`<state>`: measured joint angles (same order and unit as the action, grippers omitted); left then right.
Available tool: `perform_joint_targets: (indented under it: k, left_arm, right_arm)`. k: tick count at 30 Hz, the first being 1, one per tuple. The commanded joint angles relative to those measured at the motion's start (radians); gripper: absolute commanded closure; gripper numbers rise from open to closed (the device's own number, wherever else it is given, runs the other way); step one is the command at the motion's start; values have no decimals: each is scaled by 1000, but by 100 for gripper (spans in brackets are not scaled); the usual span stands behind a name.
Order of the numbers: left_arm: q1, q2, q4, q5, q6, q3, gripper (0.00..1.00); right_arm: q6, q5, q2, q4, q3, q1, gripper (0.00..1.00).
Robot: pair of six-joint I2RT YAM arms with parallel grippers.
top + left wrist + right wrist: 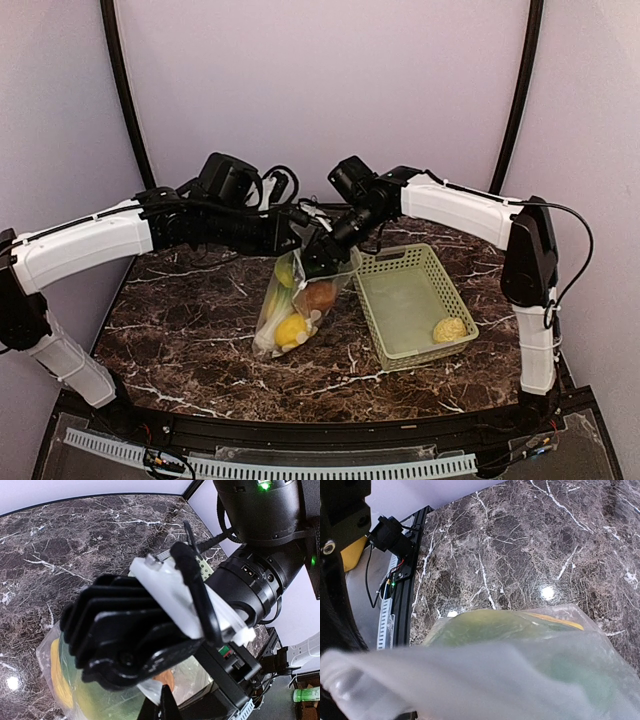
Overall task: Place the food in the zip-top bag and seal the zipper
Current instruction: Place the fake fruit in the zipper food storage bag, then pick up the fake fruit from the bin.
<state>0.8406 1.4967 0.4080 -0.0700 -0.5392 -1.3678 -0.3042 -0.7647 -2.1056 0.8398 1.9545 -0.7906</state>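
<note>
grip: left fingers (125, 635) clenched on zip-top bag (283, 322) mouth | right fingers (328, 244): I cannot tell | risk: one-sided hold lets the mouth sag, food (292, 328) spills onto tabletop (190, 330)

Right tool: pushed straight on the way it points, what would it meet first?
The bag, its film filling the wrist view just ahead; the left tool holding it may lie beyond, depth unclear.

I see a dark brown marble table (190, 340) veined white. The basket (400, 262) is light green mesh, with a pale yellow bumpy piece (450, 329) at its four o'clock. Through the clear bag (275, 310) show a yellow piece (291, 330) and, at its one o'clock, a brown one (320, 296).
</note>
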Motion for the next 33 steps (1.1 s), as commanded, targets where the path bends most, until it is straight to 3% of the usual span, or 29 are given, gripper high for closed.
perform_joint_targets:
  k: [1,7,20,33]
  left_arm:
    - [-5,-53,-74,36,-5,16,99]
    - [-5,-76,-71,47,-1,37,99]
    - [-5,-92,-83,40,22,86,99]
    - [-5,-52,-103,12,28,69,99]
  right_arm:
    - [19,-54,6,14,21,-14,19]
    - [13,-32,56,26,22,8,12]
    - [-30,17,248,97,-15,132,12]
    - [-299,302,537,246,-397,325,18]
